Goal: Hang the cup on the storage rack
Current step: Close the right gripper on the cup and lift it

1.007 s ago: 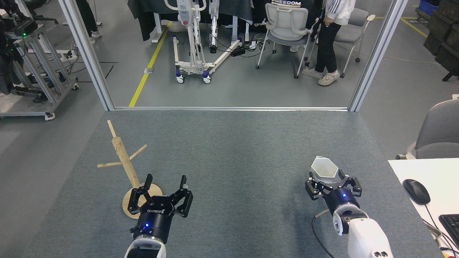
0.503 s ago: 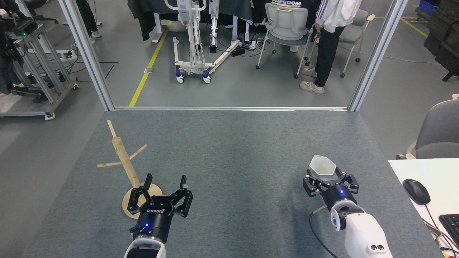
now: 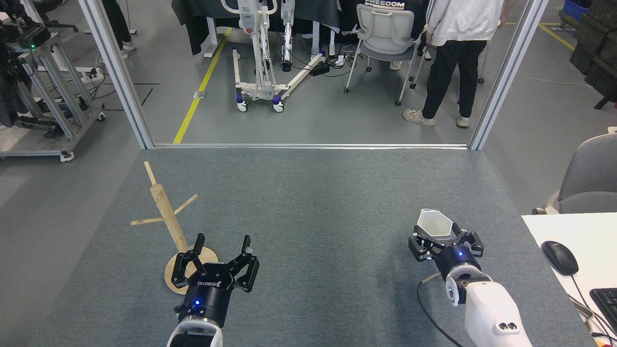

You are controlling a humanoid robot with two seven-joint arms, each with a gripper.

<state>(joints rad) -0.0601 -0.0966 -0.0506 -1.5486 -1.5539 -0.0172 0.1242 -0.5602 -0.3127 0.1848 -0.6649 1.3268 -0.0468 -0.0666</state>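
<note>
The white faceted cup (image 3: 434, 224) stands tilted at the right of the grey mat, its hexagonal mouth facing up. My right gripper (image 3: 444, 238) comes from below and has its black fingers open around the cup's lower sides. The cup's base is hidden between them. The wooden storage rack (image 3: 166, 212) stands at the left, with a round disc base, a leaning post and thin pegs. My left gripper (image 3: 223, 239) is open and empty just right of the rack's base, partly overlapping the disc.
The grey mat (image 3: 308, 202) has a metal frame along its far edge. A white desk (image 3: 578, 231) with a black mouse (image 3: 559, 257) and a keyboard corner lies at the right. A person's legs (image 3: 448, 77), chairs and a wheeled stand are beyond the frame.
My right gripper's fingers stayed open around the cup, and cup and gripper shifted slightly left and back. The person behind the frame walked to the right. The left arm stayed still.
</note>
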